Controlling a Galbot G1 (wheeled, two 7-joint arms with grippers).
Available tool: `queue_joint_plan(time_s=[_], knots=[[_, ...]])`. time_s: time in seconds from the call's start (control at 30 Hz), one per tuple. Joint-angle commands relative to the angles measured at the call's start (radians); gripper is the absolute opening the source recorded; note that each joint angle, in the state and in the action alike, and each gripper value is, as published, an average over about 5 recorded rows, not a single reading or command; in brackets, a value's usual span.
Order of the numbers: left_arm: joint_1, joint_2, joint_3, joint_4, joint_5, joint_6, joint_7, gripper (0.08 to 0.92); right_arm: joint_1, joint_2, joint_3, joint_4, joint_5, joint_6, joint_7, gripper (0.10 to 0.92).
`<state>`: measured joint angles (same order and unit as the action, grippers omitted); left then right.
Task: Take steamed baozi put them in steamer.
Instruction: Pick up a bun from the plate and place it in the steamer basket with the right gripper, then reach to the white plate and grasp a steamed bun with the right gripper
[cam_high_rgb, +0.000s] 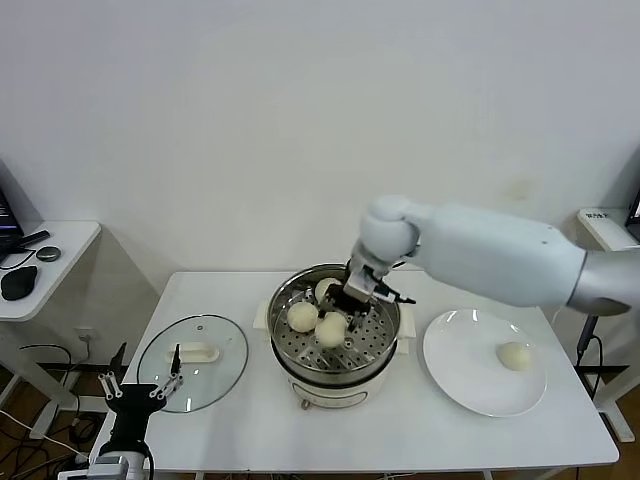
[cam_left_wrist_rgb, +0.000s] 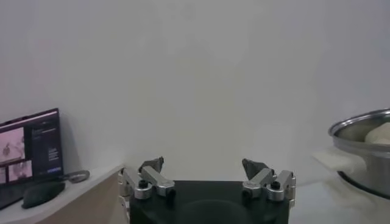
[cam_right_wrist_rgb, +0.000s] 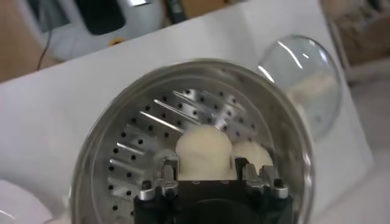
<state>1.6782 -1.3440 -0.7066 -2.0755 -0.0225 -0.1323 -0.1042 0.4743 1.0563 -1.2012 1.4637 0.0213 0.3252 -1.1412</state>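
The steamer stands at the middle of the table, and its perforated tray fills the right wrist view. My right gripper reaches into it, shut on a cream baozi that is still above the tray. In the right wrist view the gripper has that baozi between its fingers. A second baozi lies beside it and a third lies behind, partly hidden. A fourth baozi lies on the white plate. My left gripper is parked open at the lower left.
The glass lid with a white handle lies flat on the table left of the steamer; it also shows in the right wrist view. A side table with a mouse stands at the far left. The left wrist view shows the steamer's rim.
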Motion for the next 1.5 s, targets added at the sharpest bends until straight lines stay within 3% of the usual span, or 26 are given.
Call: queue_joint_plan(time_s=[0.03, 0.33, 0.6, 0.73, 0.83, 1.0, 1.2, 1.5], knots=[[0.001, -0.001, -0.003, 0.002, -0.001, -0.001, 0.0, 0.823, -0.036, 0.076, -0.054, -0.014, -0.125, 0.16, 0.021, 0.543], [0.0, -0.001, -0.003, 0.001, 0.0, -0.001, 0.0, 0.823, -0.067, 0.053, -0.03, -0.024, -0.169, 0.186, 0.039, 0.575], [-0.006, -0.005, 0.006, 0.005, 0.001, -0.002, 0.0, 0.823, -0.001, -0.003, 0.02, -0.012, -0.165, 0.179, 0.018, 0.772], [-0.01, -0.005, 0.011, 0.004, 0.002, -0.001, 0.001, 0.823, 0.04, -0.062, 0.053, 0.006, -0.125, 0.147, 0.018, 0.817], [-0.013, 0.0, 0.012, 0.0, 0.0, 0.001, 0.001, 0.823, 0.077, -0.137, 0.065, 0.034, -0.047, 0.062, 0.013, 0.822], [-0.015, 0.012, 0.016, -0.003, -0.001, 0.001, 0.003, 0.823, 0.124, -0.326, 0.039, 0.11, 0.131, -0.273, 0.023, 0.823], [-0.025, 0.026, 0.036, 0.006, 0.001, 0.001, 0.003, 0.823, 0.047, -0.587, 0.072, 0.161, 0.095, -0.571, 0.018, 0.823], [-0.036, 0.032, 0.058, 0.02, 0.006, 0.003, 0.005, 0.823, -0.441, -0.759, 0.477, 0.072, -0.091, -0.563, -0.007, 0.823]])
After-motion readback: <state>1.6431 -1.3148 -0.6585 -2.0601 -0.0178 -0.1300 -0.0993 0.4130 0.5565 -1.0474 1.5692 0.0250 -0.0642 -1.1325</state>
